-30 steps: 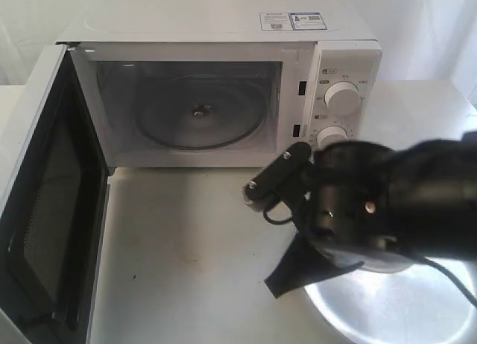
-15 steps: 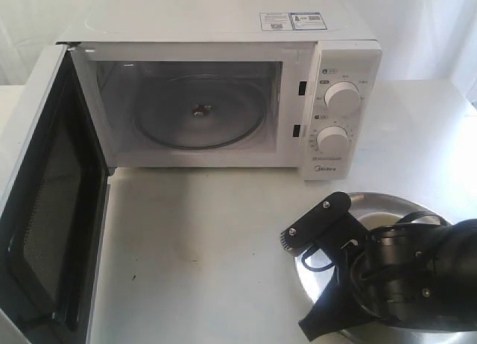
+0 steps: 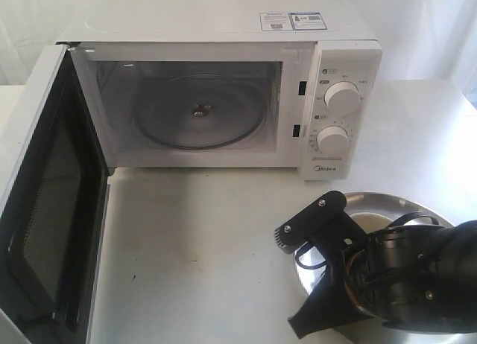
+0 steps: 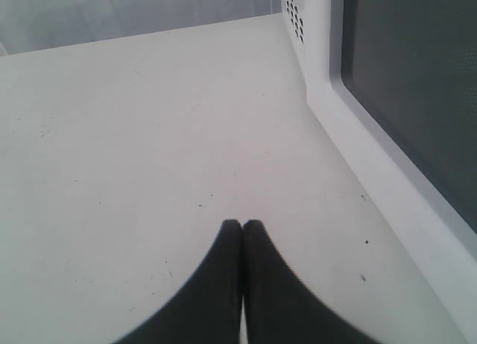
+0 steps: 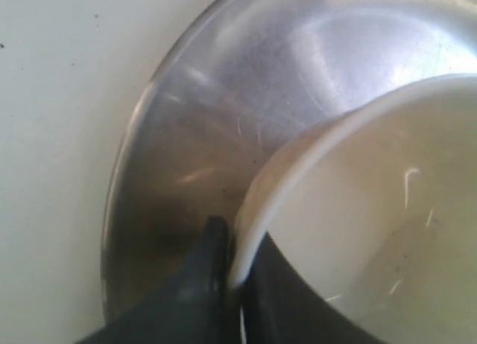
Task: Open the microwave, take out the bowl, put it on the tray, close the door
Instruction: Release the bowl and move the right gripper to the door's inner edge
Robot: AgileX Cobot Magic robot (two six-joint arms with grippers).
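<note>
Bowl comes first: we see it on the right of the scene, over the tray, and we cannot tell if its bottom touches the metal. Its pale rim is pinched by the right gripper. One dark finger is outside the wall, the other is inside, and both press on the rim. The tray lies on the table, in front of the microwave and near its two knobs. We find the door swung wide open to the left, with its dark mesh side turned towards the cavity. The glass turntable shows inside. The left gripper has its fingers pressed together, tip against tip. It hangs over the table, near the outer face of the door.
</note>
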